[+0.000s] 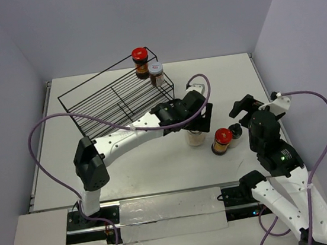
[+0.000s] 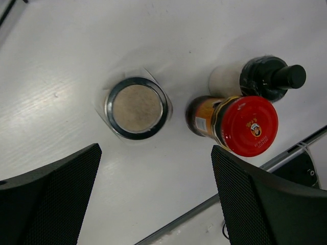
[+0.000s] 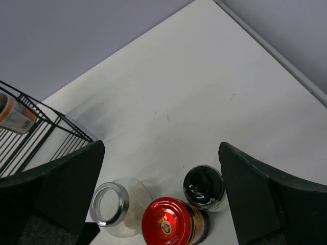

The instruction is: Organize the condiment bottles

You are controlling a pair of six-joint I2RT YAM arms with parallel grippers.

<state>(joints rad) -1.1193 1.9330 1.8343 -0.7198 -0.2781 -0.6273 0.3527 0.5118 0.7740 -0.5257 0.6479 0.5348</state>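
Two condiment bottles stand in the right end of the black wire rack (image 1: 107, 102): a red-lidded jar (image 1: 139, 57) and a grey-lidded jar (image 1: 156, 72). Three more stand on the table. One is a clear pale jar with a metal rim (image 1: 196, 137) (image 2: 137, 107) (image 3: 110, 204). Beside it are a red-lidded jar with dark contents (image 1: 221, 139) (image 2: 245, 125) (image 3: 171, 222) and a black-lidded whitish jar (image 1: 235, 130) (image 2: 265, 76) (image 3: 204, 186). My left gripper (image 1: 199, 121) (image 2: 156, 163) hovers open just over the clear jar, nothing between its fingers. My right gripper (image 1: 243, 112) (image 3: 161, 153) hangs open above the other two jars.
The rack sits tilted across the back left of the white table (image 1: 218, 80); one corner of it (image 3: 46, 125) shows in the right wrist view. Purple cables loop beside both arms. Grey walls close in the back and sides.
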